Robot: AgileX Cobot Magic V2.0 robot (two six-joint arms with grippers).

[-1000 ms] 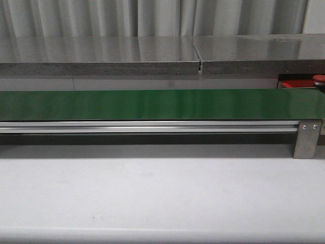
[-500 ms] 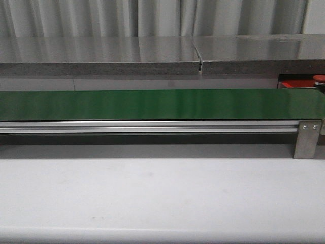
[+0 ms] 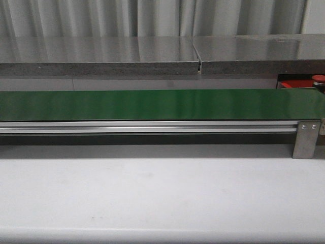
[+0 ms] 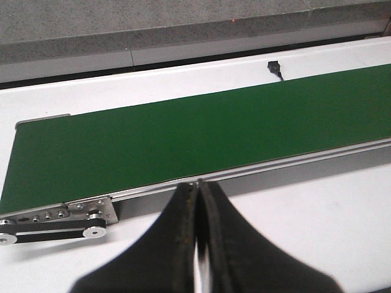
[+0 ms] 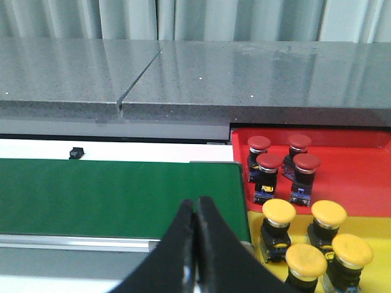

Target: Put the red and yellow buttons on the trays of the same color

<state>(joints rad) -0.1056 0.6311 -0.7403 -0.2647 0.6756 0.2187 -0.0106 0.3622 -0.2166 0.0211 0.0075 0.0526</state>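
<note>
In the right wrist view several red buttons (image 5: 269, 162) stand on a red tray (image 5: 348, 183), and several yellow buttons (image 5: 278, 212) stand on a yellow tray (image 5: 305, 235) beside it, just past the belt's end. My right gripper (image 5: 196, 202) is shut and empty over the green belt's (image 5: 116, 195) near edge, to the side of the trays. My left gripper (image 4: 197, 184) is shut and empty at the belt's near rail (image 4: 275, 165). In the front view the red tray (image 3: 294, 84) and one red button (image 3: 318, 79) peek out at the far right. No gripper shows there.
The long dark green belt (image 3: 152, 104) runs across the white table (image 3: 152, 193) with an aluminium rail (image 3: 147, 127) and end bracket (image 3: 305, 138). A grey stone ledge (image 3: 101, 56) runs behind. A small black part (image 4: 274, 65) lies beyond the belt.
</note>
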